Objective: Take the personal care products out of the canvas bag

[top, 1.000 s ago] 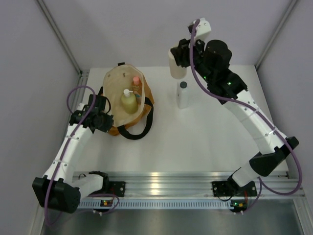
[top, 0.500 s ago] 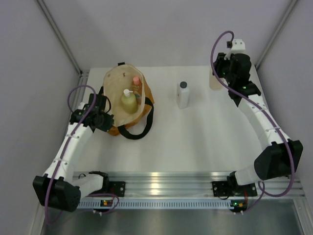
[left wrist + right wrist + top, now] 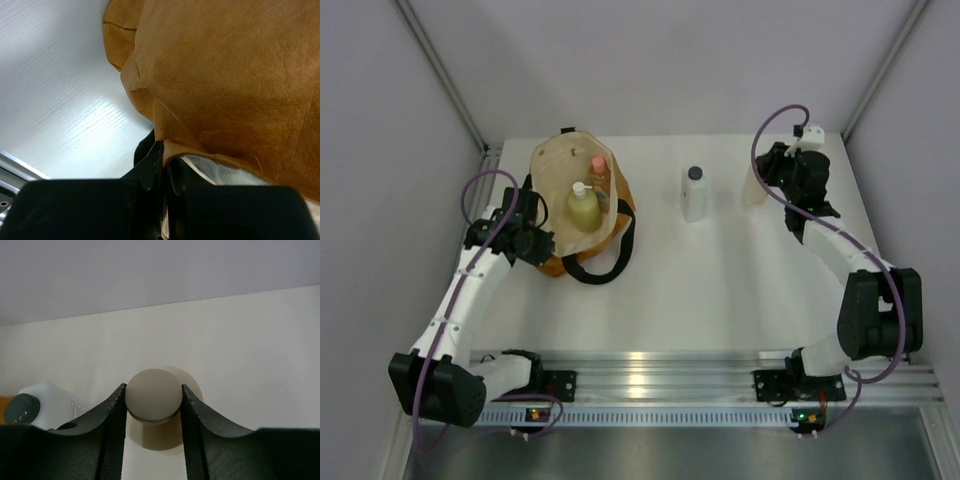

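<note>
Two bottles (image 3: 583,208) stand upright in the bag (image 3: 550,165), nearer the left claw (image 3: 162,167), which pinches its rim; the right claw (image 3: 153,390), well apart, grasps the cream bottle (image 3: 152,434) by its cap.

The right gripper (image 3: 152,390), clamped on the beige bottle (image 3: 153,399), has swung right and come down from its raised spot above the white bottle (image 3: 694,195). The beige bottle now sits low near the far right of the table (image 3: 720,270), well apart from the white one.
</note>
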Controlling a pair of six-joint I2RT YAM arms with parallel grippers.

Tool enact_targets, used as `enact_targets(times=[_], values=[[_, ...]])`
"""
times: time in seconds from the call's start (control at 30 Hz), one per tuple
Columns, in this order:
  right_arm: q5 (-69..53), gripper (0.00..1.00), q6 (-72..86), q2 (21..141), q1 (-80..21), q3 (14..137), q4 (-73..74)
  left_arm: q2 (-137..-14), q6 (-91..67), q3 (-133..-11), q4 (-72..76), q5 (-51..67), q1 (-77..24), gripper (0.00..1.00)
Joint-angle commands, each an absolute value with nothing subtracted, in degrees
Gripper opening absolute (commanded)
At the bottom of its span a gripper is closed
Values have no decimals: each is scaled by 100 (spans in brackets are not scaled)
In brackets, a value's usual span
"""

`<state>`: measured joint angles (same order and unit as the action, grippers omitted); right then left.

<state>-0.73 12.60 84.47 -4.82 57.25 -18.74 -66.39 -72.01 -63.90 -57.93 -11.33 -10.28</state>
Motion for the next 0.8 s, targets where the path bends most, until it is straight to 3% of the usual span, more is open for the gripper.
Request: enact_targets(times=[0.0, 0.33, 0.67, 0.77], values=[[-422, 0, 1625, 8446, -404, 5801, -3805, -6697, -7163, -6583, -5546, -1028, -1020, 0], [-949, 0, 2118, 8920, -413, 5142, -4535, -6715, -7163, -6566, -5546, -1028, -1020, 0], [-826, 0, 1670, 9132, -457, 4869, -4158, -6662, -7216, -6434, -5546, -993, -1028, 0], [-852, 10, 1608, 9167, -457, 4773, -4131, -6653, -7216, -6434, -5546, -984, -1020, 0]])
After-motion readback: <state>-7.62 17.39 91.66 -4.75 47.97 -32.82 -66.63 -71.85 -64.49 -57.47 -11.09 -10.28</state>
